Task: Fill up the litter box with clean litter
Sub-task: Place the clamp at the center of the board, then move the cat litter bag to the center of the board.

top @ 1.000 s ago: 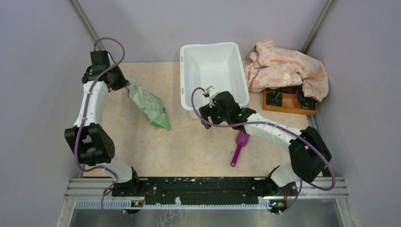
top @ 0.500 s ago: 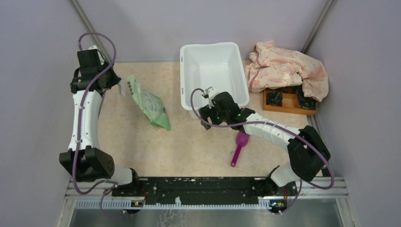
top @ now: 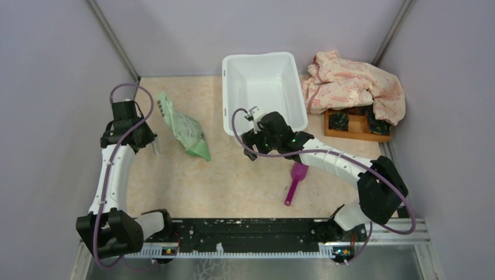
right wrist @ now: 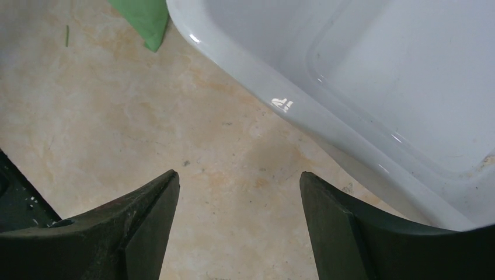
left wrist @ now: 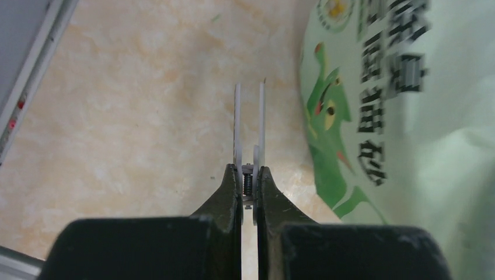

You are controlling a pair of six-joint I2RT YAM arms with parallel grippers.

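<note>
- The white litter box [top: 265,87] stands at the far middle of the table [top: 233,181], its long side running away from the arms. Its inside shows bare white plastic.
- The right claw [top: 252,113] hangs at the box's near-left corner with its jaws spread wide and nothing between them.
- In the right wrist view, the open claw [right wrist: 238,177] frames bare tabletop, with the box's rolled rim [right wrist: 262,87] just ahead and to the right.
- A green-and-white printed bag [top: 184,129] lies on its side left of the box, apart from it.
- The left claw [top: 155,146] sits just beside the bag's left edge.
- The left wrist view shows that claw [left wrist: 249,87] pressed shut on a thin, pale, scissors-like tool. The tool's thin white prongs [left wrist: 237,125] point along the tabletop with the bag [left wrist: 397,116] close on the right.
- A magenta scoop [top: 296,182] lies on the table below the right forearm, near the box.
- At far right, a crumpled pink cloth [top: 353,84] drapes partly over a small wooden tray [top: 356,125].
</note>
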